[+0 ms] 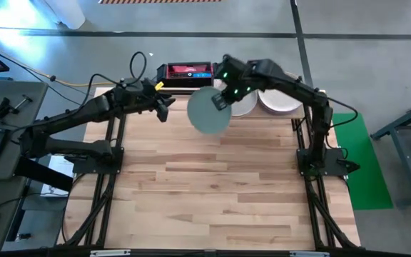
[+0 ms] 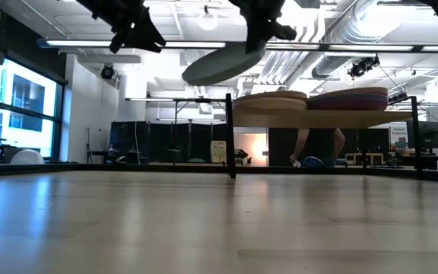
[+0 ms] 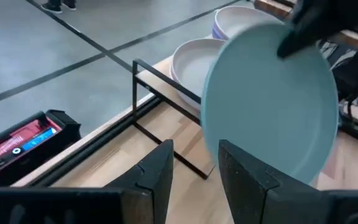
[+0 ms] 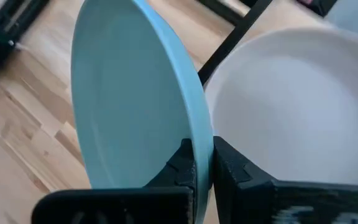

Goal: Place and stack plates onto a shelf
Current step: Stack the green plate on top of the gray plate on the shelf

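My right gripper [image 1: 222, 98] [image 4: 202, 165] is shut on a pale teal-green plate [image 1: 207, 112] [image 2: 220, 64], held in the air just left of the shelf [image 2: 325, 119]. The shelf stands at the table's far right. It carries two stacks of plates, one topped by a white plate [image 4: 291, 112] [image 3: 193, 61], the other [image 1: 280, 101] lying farther right. In the low view the stacks look tan [image 2: 272, 99] and purple [image 2: 352, 97]. My left gripper [image 1: 164, 105] [image 3: 194, 168] hovers open to the left of the held plate [image 3: 272, 106] and holds nothing. My right gripper pinches the teal-green plate by its rim [image 4: 201, 134] on the side nearest the shelf, one finger on the upper face and one on the underside. It comes slanting down from the right. The plate is lifted clear and tilted, with its free left edge [image 2: 188, 76] lower.
A red and black box [image 1: 185, 71] lies beyond the table's far edge, behind the left gripper. Black shelf posts [image 2: 229, 135] [image 3: 135, 74] stand close to the held plate. The wooden tabletop [image 1: 212, 185] stretches toward the near edge.
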